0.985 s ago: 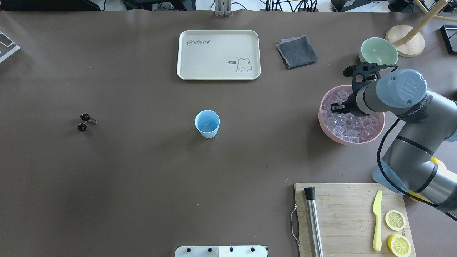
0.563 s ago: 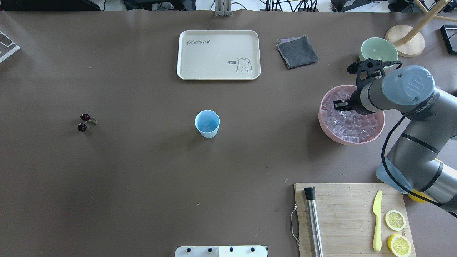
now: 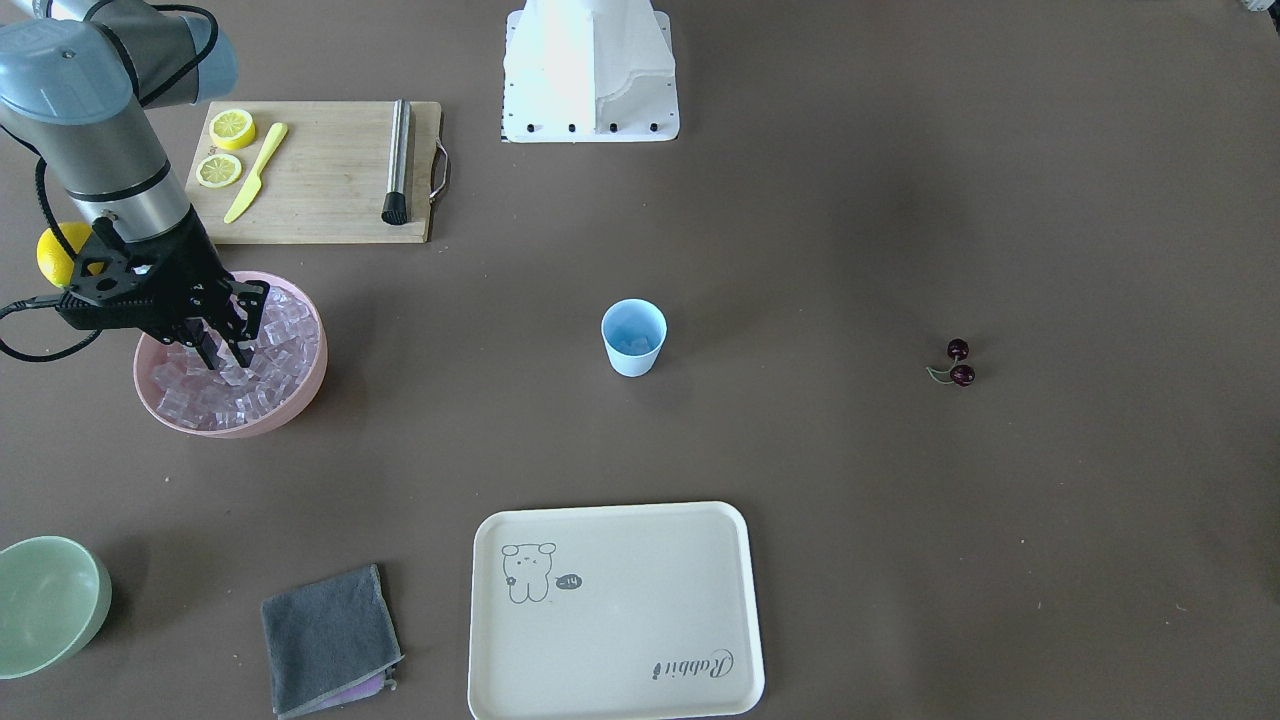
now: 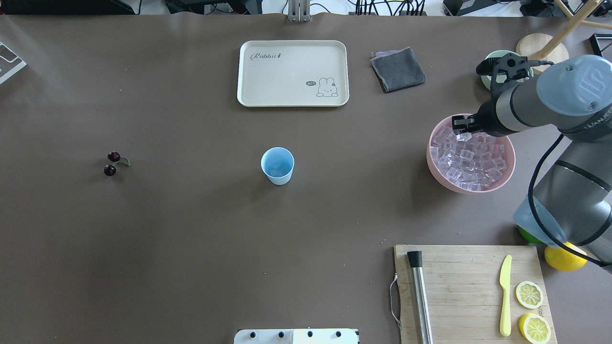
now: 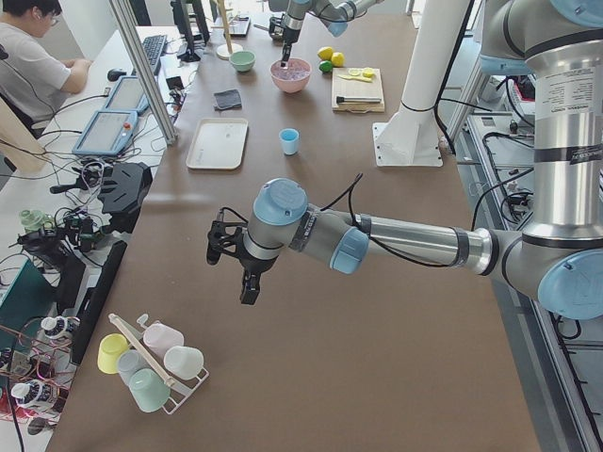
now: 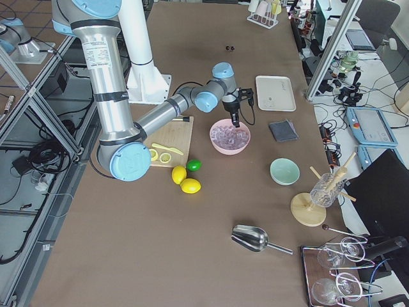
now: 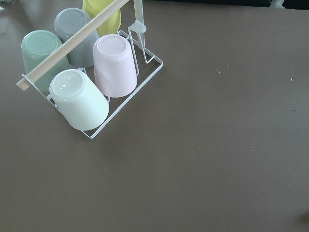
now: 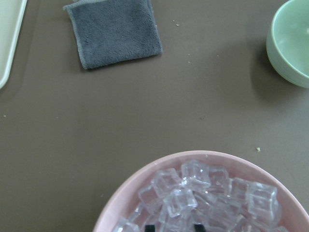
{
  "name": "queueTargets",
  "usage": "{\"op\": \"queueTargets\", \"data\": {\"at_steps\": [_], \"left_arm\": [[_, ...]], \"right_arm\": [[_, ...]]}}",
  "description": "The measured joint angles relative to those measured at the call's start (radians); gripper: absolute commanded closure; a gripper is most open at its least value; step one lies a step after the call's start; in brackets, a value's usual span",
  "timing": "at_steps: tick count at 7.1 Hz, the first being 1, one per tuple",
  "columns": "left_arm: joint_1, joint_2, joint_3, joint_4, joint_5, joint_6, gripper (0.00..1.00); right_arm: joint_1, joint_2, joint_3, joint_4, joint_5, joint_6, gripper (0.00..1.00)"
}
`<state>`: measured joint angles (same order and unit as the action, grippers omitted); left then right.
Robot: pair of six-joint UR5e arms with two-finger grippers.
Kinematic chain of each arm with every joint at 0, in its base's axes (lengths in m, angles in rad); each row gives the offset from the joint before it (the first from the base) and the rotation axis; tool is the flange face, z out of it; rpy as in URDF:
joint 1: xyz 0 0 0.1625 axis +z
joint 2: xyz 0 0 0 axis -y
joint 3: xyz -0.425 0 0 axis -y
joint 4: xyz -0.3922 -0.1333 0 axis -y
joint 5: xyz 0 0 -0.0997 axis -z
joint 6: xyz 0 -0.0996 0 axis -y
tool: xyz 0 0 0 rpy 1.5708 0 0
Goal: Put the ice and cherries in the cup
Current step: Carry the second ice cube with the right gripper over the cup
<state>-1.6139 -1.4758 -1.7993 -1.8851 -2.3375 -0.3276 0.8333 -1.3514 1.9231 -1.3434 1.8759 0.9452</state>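
The light-blue cup [image 4: 277, 166] stands upright mid-table with a few ice cubes in it. The cherries [image 4: 112, 163] lie on the table far to its left, apart from everything. The ice [image 4: 471, 160] fills the pink bowl [image 4: 432, 165] at the right. My right gripper [image 4: 461, 126] points down over the bowl's far part, mostly closed. Its fingertips [image 8: 149, 227] are above the cubes [image 8: 181, 200], most likely holding one. My left gripper [image 5: 247, 282] shows only in the exterior left view, above bare table far from the cup. I cannot tell if it is open or shut.
A cream tray [image 4: 292, 72] and grey cloth [image 4: 398, 69] lie at the back, with a mint-green bowl [image 3: 45, 605] beside them. A cutting board [image 4: 459, 286] holds a knife, lemon slices and a steel rod. A lemon [image 4: 564, 257] lies nearby. A cup rack [image 7: 91, 72] stands below the left wrist.
My right gripper has risen over the pink bowl, hardly moving sideways. The cup and the cherries have not moved.
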Motion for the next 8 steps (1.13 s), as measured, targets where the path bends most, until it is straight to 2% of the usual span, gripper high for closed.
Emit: {"op": "queueTargets", "data": {"at_steps": [3,6,8], "left_arm": [[0.003,0.001,-0.008,-0.013,-0.001,0.002,0.02],[0.006,0.002,-0.01,-0.021,-0.001,0.002,0.02],[0.007,0.004,-0.007,-0.036,-0.01,0.002,0.02]], "right_arm": [[-0.052,0.205,-0.038,-0.007,0.028,0.06,1.0],[-0.137,0.396,-0.165,0.0,0.023,0.129,1.0],[-0.201,0.483,-0.222,0.002,-0.003,0.189,1.0]]}}
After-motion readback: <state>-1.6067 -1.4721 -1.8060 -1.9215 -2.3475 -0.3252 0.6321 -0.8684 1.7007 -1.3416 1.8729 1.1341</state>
